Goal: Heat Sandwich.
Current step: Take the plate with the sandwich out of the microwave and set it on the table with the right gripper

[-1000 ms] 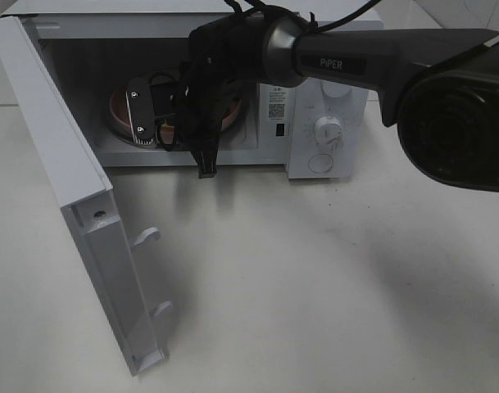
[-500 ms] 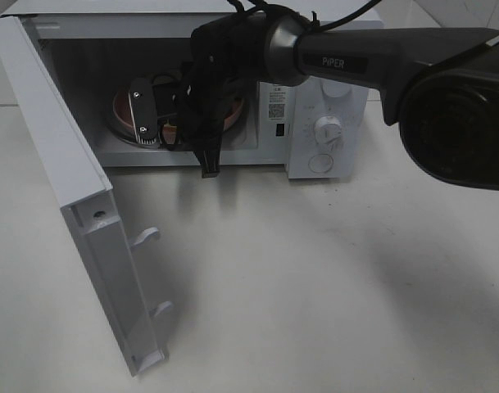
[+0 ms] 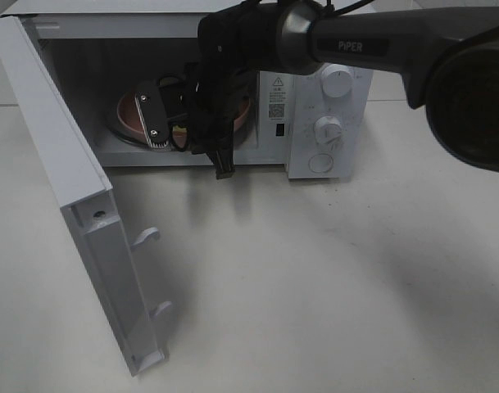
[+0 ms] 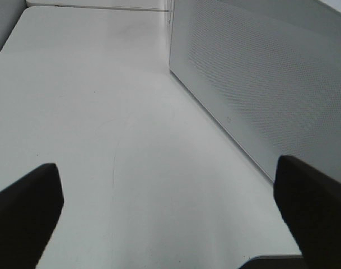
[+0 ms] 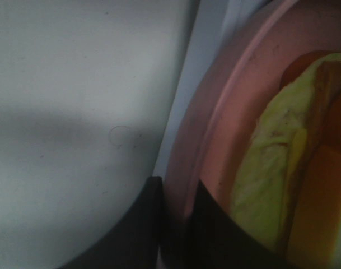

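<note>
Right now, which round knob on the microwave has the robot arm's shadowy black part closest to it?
The top knob, right under the black arm; the middle knob and bottom button sit lower.

Pink plate [image 5: 226, 117] — yellow-green sandwich [image 5: 276, 168] — white microwave [image 3: 331, 90].

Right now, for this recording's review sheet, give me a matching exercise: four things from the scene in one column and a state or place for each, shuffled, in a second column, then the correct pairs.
Things:
1. microwave door
2. pink plate
3. left gripper
4. sandwich

States or places:
A. lying on the plate
B. swung open toward the camera
C. rim pinched between the right gripper's fingers
D. open, over the bare table beside the microwave

Pairs: 1-B, 2-C, 3-D, 4-A
</note>
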